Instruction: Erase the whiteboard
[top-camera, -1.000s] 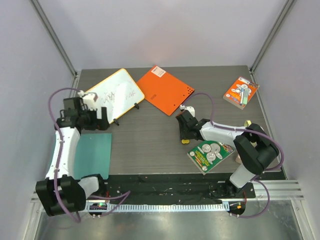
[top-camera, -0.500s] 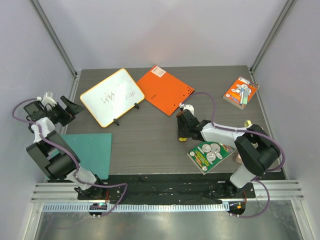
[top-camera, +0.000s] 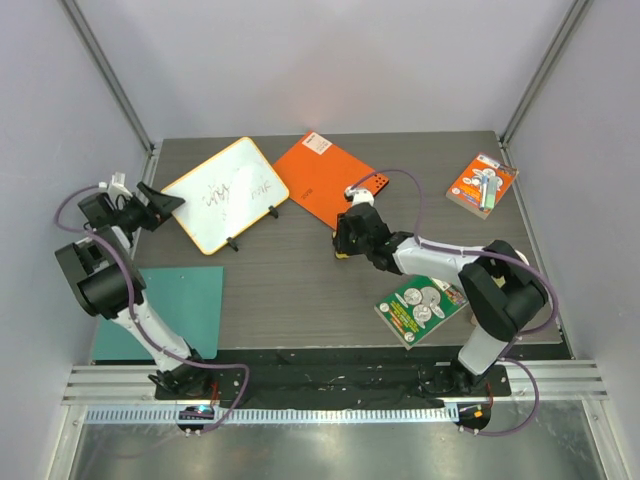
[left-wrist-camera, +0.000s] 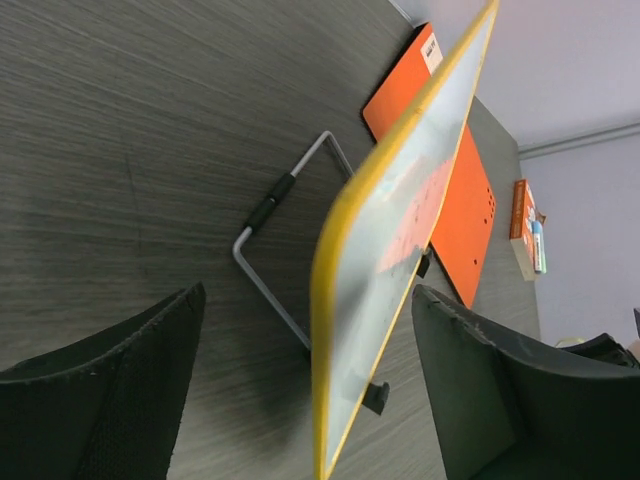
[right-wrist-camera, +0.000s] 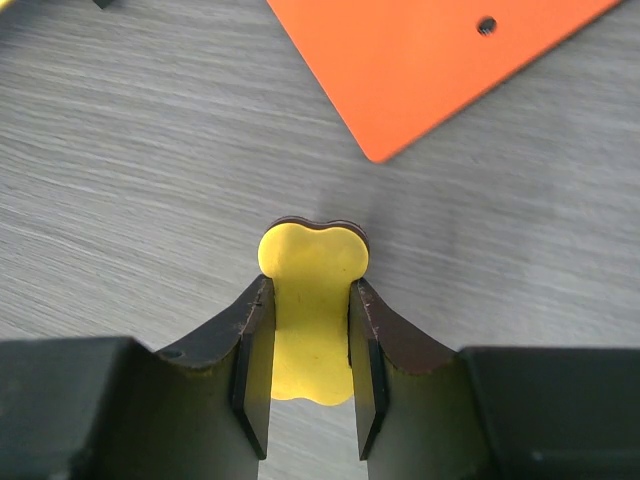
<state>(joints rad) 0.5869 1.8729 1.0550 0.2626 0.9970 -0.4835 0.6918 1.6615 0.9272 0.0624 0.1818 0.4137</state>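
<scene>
With the job not yet begun on the surface itself, we see the whiteboard (top-camera: 228, 192) standing tilted on its thin wire stand (left-wrist-camera: 262, 262) at the far left of the dark wood-grain table (top-camera: 290, 280), its black pen scribbles unwiped across the glossy white face. The left gripper (top-camera: 163, 206) hangs at the board's left edge with its textured black fingers (left-wrist-camera: 120, 400) spread wide; from the wrist, the rounded yellow-orange rim runs up between them, touching neither. Well apart, near the table's middle, the right gripper (right-wrist-camera: 311, 290) is clamped on a small yellow eraser (right-wrist-camera: 312, 255), a smooth bone-shaped piece with a dark layer showing under its far end, held low over the table just beside a corner of the flat, matte orange board (top-camera: 325, 180). A teal sheet (top-camera: 185, 305) lies flat at the near left. By our reading, everything that counts is left to do: steady the board, carry the eraser across, and rub the marks away.
</scene>
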